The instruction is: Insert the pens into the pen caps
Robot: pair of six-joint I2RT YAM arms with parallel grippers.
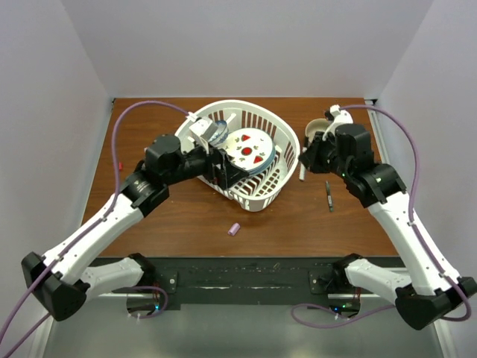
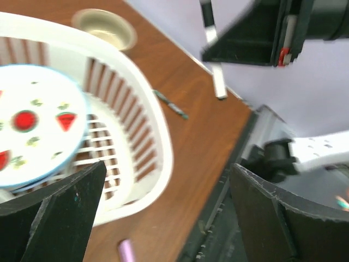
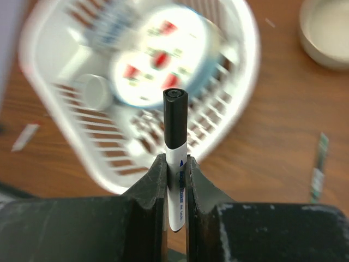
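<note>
My right gripper (image 3: pixel 175 159) is shut on a white-barrelled pen (image 3: pixel 176 164) whose black pen cap (image 3: pixel 175 117) sits on its far end. In the top view this gripper (image 1: pixel 304 159) hangs just right of the basket with the pen (image 1: pixel 302 173) pointing down. A dark pen (image 1: pixel 328 195) lies on the table beside it, also seen as the dark pen (image 3: pixel 318 166). A lilac pen cap (image 1: pixel 234 229) lies in front of the basket. My left gripper (image 1: pixel 223 171) is open at the basket's near rim, holding nothing; between its open fingers (image 2: pixel 60 213) the table and the lilac cap (image 2: pixel 126 252) show.
A white ribbed basket (image 1: pixel 282 142) holds a plate with red fruit prints (image 1: pixel 250 149) and a blue-rimmed dish. A small beige bowl (image 1: pixel 316 128) stands at the back right. A tiny red piece (image 1: pixel 119 165) lies at the table's left edge.
</note>
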